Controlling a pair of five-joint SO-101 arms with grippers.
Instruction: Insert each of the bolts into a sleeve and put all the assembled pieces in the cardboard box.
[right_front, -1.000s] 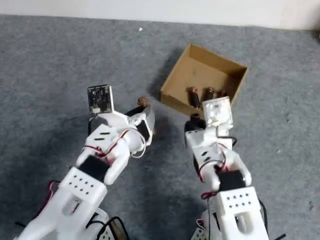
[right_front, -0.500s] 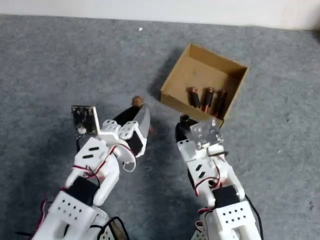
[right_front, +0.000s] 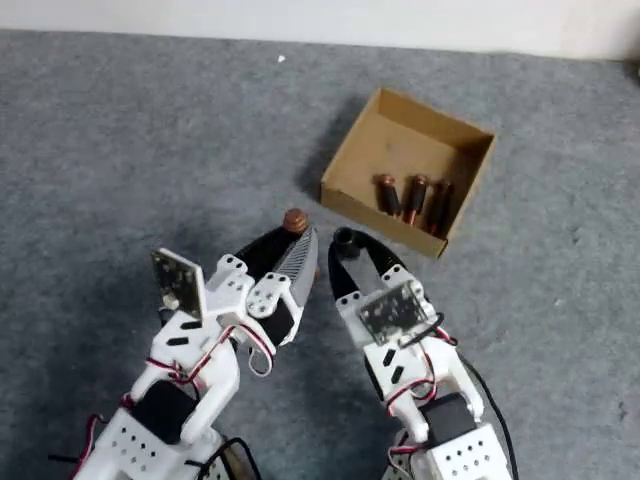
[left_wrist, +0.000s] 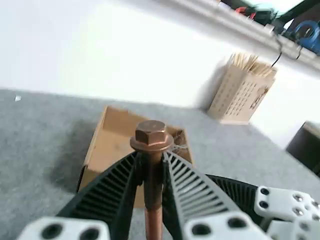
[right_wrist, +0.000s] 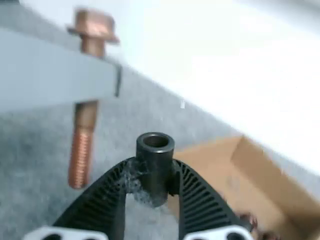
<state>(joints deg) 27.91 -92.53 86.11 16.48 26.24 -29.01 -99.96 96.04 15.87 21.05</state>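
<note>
My left gripper (right_front: 297, 243) is shut on a copper bolt (left_wrist: 150, 165), held upright with its hex head (right_front: 294, 220) on top. Just to its right, my right gripper (right_front: 347, 262) is shut on a black sleeve (right_wrist: 155, 162), upright with its open end (right_front: 346, 239) facing up. In the right wrist view the bolt (right_wrist: 86, 120) hangs beside the sleeve, a little higher and apart from it. The cardboard box (right_front: 360, 160) stands behind both grippers and holds three assembled pieces (right_front: 413, 198).
Grey carpet (right_front: 130, 130) covers the table. A white wall runs along the far edge. In the left wrist view, a pale perforated holder of sticks (left_wrist: 242, 90) stands far behind the box (left_wrist: 107, 145).
Both arms have drawn back and in toward each other, with the wrists tilted up. The bolt and the sleeve now stand side by side in front of the box.
</note>
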